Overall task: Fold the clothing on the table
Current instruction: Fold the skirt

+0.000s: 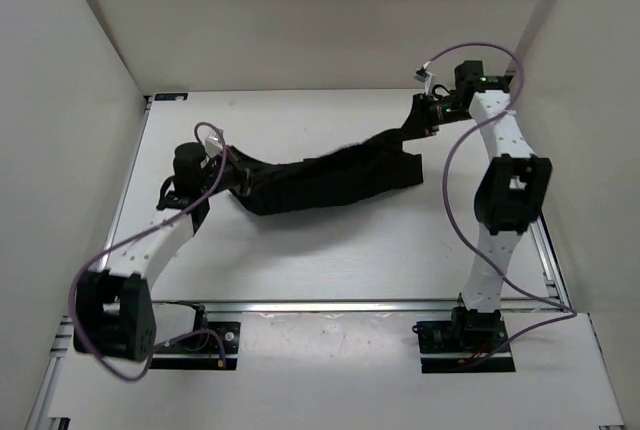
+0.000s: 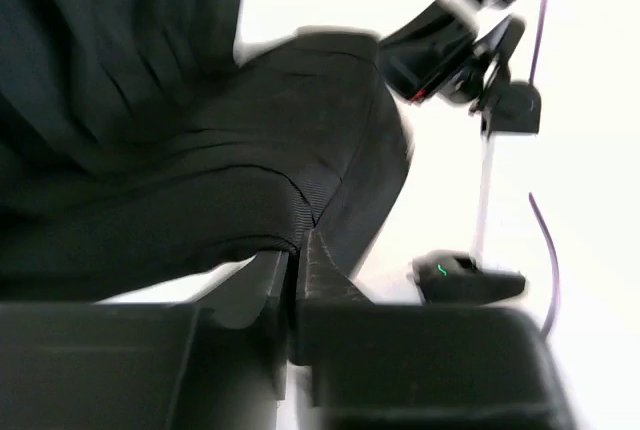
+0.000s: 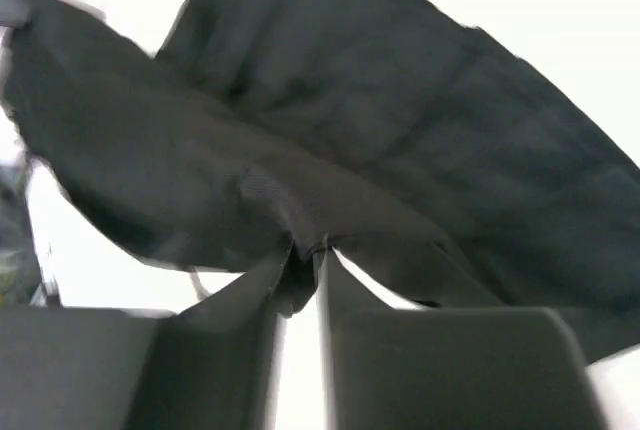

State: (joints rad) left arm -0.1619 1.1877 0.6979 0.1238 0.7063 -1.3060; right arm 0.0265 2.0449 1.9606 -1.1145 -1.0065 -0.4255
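The black pleated clothing (image 1: 330, 180) hangs stretched in a long band between my two grippers above the white table (image 1: 330, 260). At its left end my left gripper (image 1: 222, 178) is starting to open on the fabric. The left wrist view shows the jaws (image 2: 297, 245) close together on a ribbed hem of the clothing (image 2: 200, 180). At the band's far right end, raised, is my right gripper (image 1: 420, 122). In the right wrist view its jaws (image 3: 305, 255) stand slightly apart with a bunched fold of the clothing (image 3: 350, 130) caught between them.
White walls (image 1: 80, 70) enclose the table on the left, back and right. An aluminium rail (image 1: 350, 305) runs along the near edge, by the arm bases (image 1: 465, 335). Purple cables (image 1: 455, 190) loop beside each arm. The right arm (image 2: 450, 50) shows in the left wrist view.
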